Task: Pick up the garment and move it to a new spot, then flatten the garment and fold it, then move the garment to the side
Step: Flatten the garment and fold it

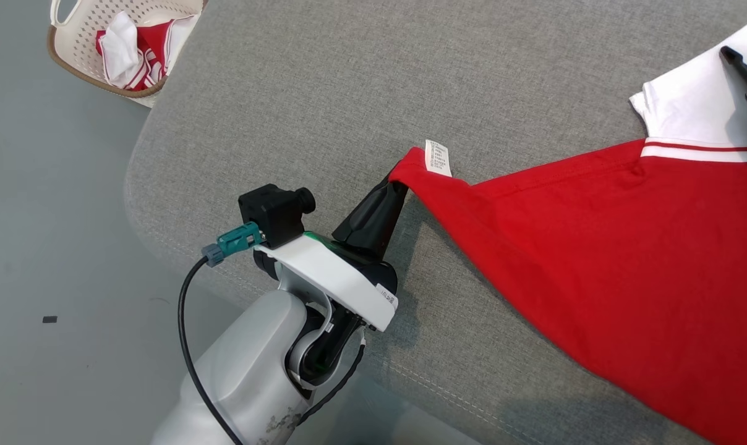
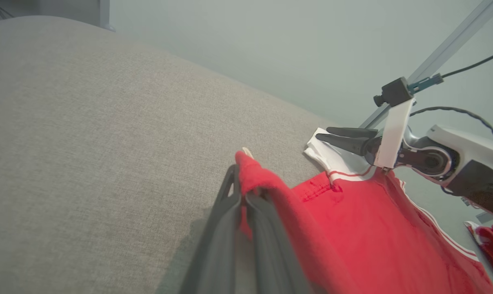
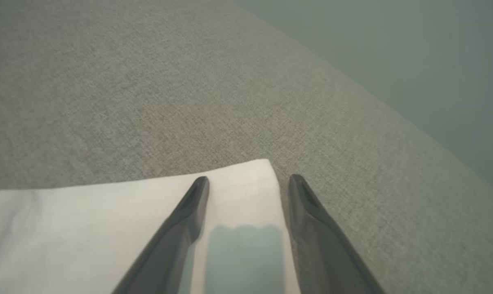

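On the grey fabric worktop (image 1: 349, 93), flattening step, I judge: left gripper (image 1: 401, 182) pinches a corner of the red-and-white cotton garment (image 1: 596, 259), right gripper (image 3: 248, 181) gapes over its white sleeve (image 3: 87, 216); next, close there and pull taut.

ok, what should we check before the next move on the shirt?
1. Left gripper shut on a corner of the red knit shirt, by its white care label: ok.
2. Right gripper holding the shirt's white sleeve: not ok, jaws open, poised over the sleeve's corner.
3. Shirt flat on the grey woven cushion: not ok, pinched corner lifted.
4. Shirt's far hem on the cushion: cannot tell, out of frame.
5. Bare cushion ahead of both grippers: ok.
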### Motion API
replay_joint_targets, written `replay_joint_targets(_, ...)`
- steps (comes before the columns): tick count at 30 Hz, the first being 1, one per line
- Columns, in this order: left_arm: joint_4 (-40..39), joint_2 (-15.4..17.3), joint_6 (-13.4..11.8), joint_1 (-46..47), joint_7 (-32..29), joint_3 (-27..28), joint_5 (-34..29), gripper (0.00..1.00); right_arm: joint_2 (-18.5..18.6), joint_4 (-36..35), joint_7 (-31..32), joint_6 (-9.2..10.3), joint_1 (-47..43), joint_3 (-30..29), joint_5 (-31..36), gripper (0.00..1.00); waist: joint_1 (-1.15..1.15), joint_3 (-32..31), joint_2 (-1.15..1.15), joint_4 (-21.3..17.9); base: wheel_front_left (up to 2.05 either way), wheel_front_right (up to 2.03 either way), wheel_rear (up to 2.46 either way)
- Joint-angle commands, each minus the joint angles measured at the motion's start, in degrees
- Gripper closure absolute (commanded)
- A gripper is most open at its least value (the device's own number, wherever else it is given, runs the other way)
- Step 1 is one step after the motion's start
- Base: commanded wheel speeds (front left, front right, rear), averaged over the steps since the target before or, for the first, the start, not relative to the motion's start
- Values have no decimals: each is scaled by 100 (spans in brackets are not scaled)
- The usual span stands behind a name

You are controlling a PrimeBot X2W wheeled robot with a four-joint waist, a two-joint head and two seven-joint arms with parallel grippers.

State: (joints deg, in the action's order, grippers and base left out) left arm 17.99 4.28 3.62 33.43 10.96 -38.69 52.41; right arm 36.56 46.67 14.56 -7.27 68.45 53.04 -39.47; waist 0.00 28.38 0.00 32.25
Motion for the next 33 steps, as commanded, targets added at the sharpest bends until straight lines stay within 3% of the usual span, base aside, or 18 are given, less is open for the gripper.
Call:
replay_joint_targets(1, -52, 129, 56, 162, 67, 161, -8, 100, 9, -8, -44, -22, -95, 110, -50, 0, 0, 37, 0, 49, 0, 0, 0)
replay_joint_targets(4, 54, 100, 96, 187, 108, 142, 3, 100, -16, 123, -38, -22, -34, 222, -228, 0, 0, 43, 0, 67, 0, 0, 0)
replay_joint_targets(5, 80, 92, 105, 199, 120, 141, 7, 100, -20, 162, -24, -22, -8, 259, -279, 13, 0, 52, 0, 71, 0, 0, 0)
replay_joint_targets(6, 104, 86, 114, 213, 132, 142, 10, 100, -24, 187, -4, -22, 6, 299, -339, 58, 0, 58, 0, 68, 0, 0, 0)
replay_joint_targets(7, 126, 81, 121, 226, 144, 147, 12, 100, -23, 195, -1, -22, 25, 344, -386, 94, 0, 62, 0, 59, 0, 0, 0)
replay_joint_targets(8, 148, 79, 126, 238, 156, 153, 12, 100, -11, 197, -12, -22, 45, 388, -424, 100, 0, 62, 0, 46, 0, 0, 0)
replay_joint_targets(13, 238, 142, 119, 253, 203, 234, 11, 100, 68, 85, -354, -22, 49, 442, -736, 100, 0, 0, 0, -113, 0, 0, 0)
replay_joint_targets(20, 125, 739, -123, 81, 203, 550, -18, 100, 266, -676, -1621, -22, -453, -25, -1483, 100, 0, -169, 0, -833, 0, 0, 0)
replay_joint_targets(28, -644, 1736, -741, -615, -37, 972, -22, 100, 542, -1996, -2789, -22, -1872, -787, -2003, 100, 0, -459, 0, -1934, 0, 0, 0)
replay_joint_targets(33, -1547, 2286, -1237, -1305, -306, 1165, 21, 100, 570, -2992, -2949, -22, -3493, -1938, -2057, 100, 0, -752, 0, -2414, 0, 0, 0)
